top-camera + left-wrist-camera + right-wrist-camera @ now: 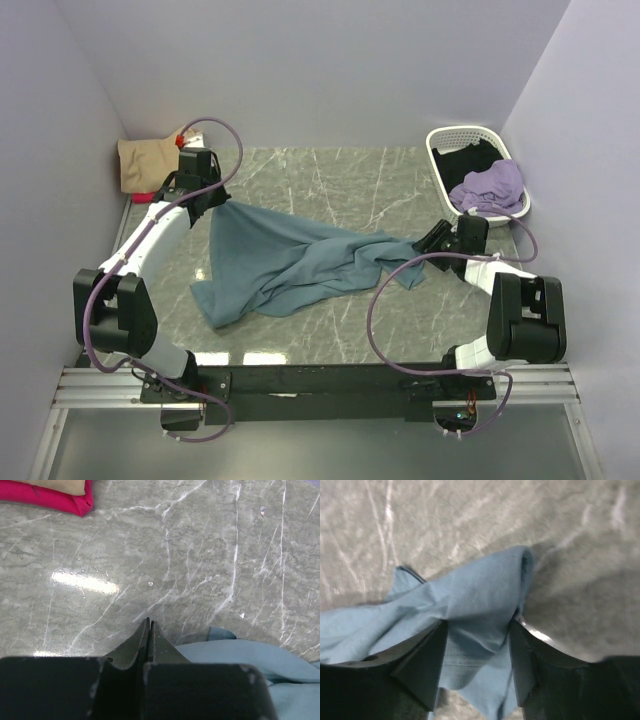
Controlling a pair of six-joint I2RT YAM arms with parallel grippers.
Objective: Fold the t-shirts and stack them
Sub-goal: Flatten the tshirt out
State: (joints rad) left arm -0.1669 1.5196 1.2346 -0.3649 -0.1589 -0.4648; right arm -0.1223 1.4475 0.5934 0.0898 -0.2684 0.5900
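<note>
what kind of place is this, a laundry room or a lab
Most likely a robot lab cell: plain walls box in a marble-look table, two arms are bolted to a rail, and a basket holds shirts.

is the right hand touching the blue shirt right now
Touching. The right wrist view shows the teal-blue t-shirt bunched between the right hand's jaws, its folds lying against both inner faces.

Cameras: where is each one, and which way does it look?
Top: above and behind the arms, looking down on the table; both arms show.
Left wrist: on the left arm, facing the table past the shut left end effector.
Right wrist: on the right arm, facing the teal shirt inside the open right end effector.
Shared: all show that shirt.
</note>
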